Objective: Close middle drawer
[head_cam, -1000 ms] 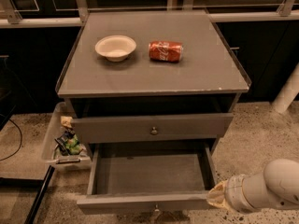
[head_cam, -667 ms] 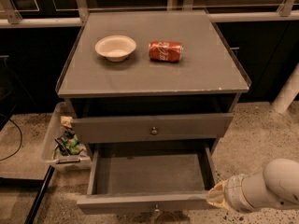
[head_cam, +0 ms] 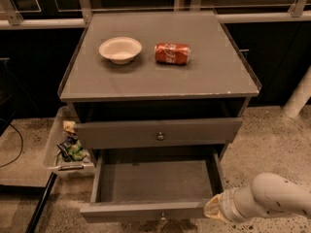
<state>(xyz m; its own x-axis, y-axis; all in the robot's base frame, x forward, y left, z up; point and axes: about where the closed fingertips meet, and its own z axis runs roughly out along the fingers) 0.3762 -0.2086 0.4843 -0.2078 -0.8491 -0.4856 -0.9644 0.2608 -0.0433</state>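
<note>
- low at the front of the grey bench (head_cam: 194,84), the middle drawer (head_cam: 141,211) is standing pulled far out, its shallow box lying bare inside and its front facing the camera near the bottom edge.
- above it, the wider drawer front (head_cam: 116,134) with a small brass knob (head_cam: 160,136) is sitting further back, under the bench top.
- on the bench top, a white bowl (head_cam: 120,49) is sitting upright and a red soda can (head_cam: 172,53) is lying on its side just beside it; neither is playing any part in the job.
- at the lower right, the robot's pale arm (head_cam: 277,198) is reaching in from the edge of view, and the hand (head_cam: 212,209) is resting at the right end of the middle drawer's front; whether it is touching or just beside, i cannot tell.
- whether the hand is spread or pressed together i cannot tell either; its tip is showing only as a yellowish lump.
- judging by this, the robot is working on the contact step, lining up against the front, with the push itself not yet done, since the drawer is gaping wide.
- the next move is calling for a straight push inward, square to the front; pressing from the right corner alone is risking a skew and a jam.
</note>
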